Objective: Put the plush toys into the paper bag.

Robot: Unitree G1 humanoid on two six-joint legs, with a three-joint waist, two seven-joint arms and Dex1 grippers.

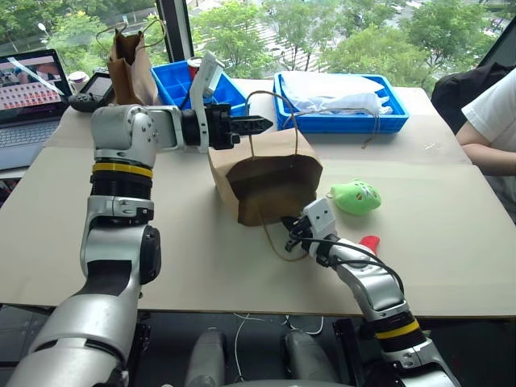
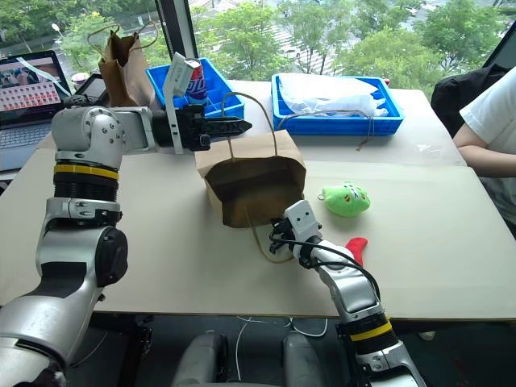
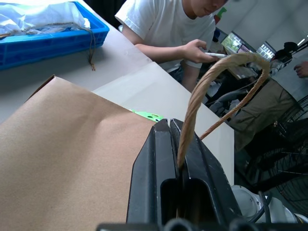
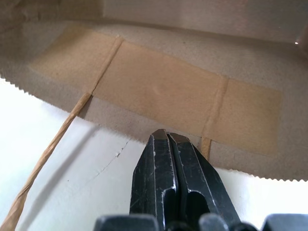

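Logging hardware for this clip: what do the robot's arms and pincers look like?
Silver-grey metal arms with black joints and a yellow band on each. The left pincer and right pincer each have two black fingers on a white wrist block. A thin black cable loops along the right forearm.

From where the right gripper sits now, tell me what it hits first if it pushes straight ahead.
The right gripper, shut, points into the paper bag's open mouth. Straight on, it would most likely meet the bag's lower inner wall just ahead, though depth is hard to judge.
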